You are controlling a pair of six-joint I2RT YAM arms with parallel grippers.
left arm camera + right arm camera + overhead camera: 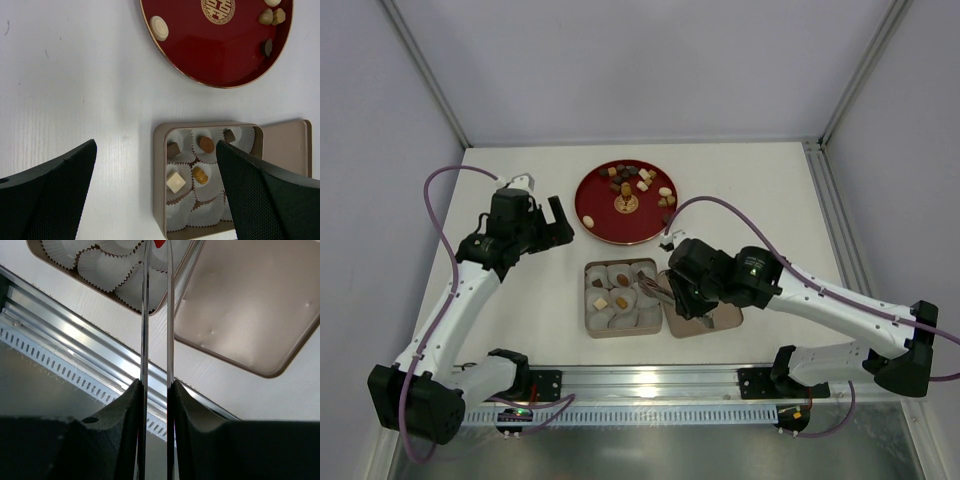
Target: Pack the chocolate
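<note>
Several chocolates [635, 180] lie on the red plate [605, 222] at the back. A few more sit in paper cups in the tan box [588, 300]: a cream square [175, 182], a golden oval [200, 175] and a round brown one [205, 144]. My left gripper [558, 222] hangs open and holds nothing, left of the plate and above the table. My right gripper [682, 290] is shut on thin metal tongs [145, 315] that reach over the box's right side. A bit of red [159, 242] shows between the tong tips at the frame's top edge.
The box's lid [725, 320] lies flat just right of the box, under the right wrist. An aluminium rail [650, 380] runs along the near table edge. Enclosure walls stand at the back and on both sides.
</note>
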